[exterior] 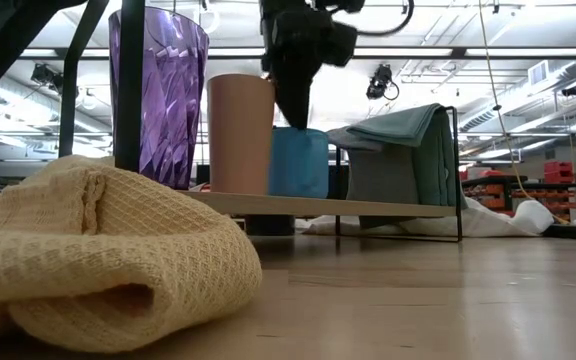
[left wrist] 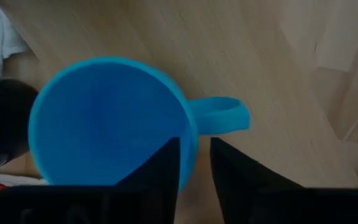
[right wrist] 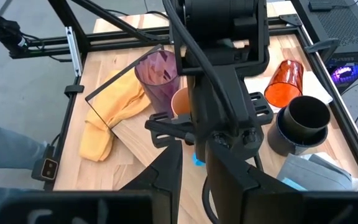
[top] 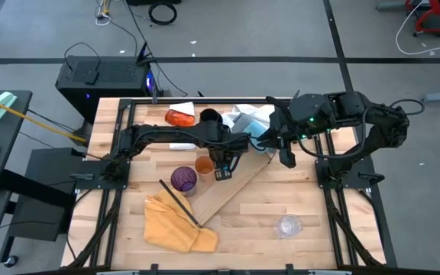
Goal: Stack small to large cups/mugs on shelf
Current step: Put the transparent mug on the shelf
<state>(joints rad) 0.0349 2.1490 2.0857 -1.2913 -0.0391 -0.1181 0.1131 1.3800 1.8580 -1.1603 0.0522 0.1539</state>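
Note:
On the pale wooden shelf (top: pixel 231 191) stand three cups in a row: the purple cup (exterior: pixel 158 95), the small orange cup (exterior: pixel 240 135) and the bright blue mug (left wrist: pixel 110 121). My left gripper (left wrist: pixel 195 168) points down over the blue mug, open, its fingers astride the mug's wall beside the handle (left wrist: pixel 219 115). The red-orange tumbler (top: pixel 179 117) lies on its side at the table's far side, next to the black mug (top: pixel 208 117). My right gripper (top: pixel 287 156) hangs raised over the table's right half, open and empty. My left gripper comes from above, one finger (left wrist: pixel 163 165) inside the blue mug and one (left wrist: pixel 232 171) outside, across the rim (left wrist: pixel 191 140) next to the handle. Wood shows between the wall and the outer finger. Whether the inner finger touches the wall I cannot tell. The mug stands upright on the shelf.
A yellow waffle cloth (top: pixel 174 221) lies at the near left, with a black rod (top: pixel 178 200) across it beside the shelf's end. A clear plastic cup (top: pixel 288 226) sits near the front right. Grey-green and white cloths (top: pixel 250 118) are heaped at the far side.

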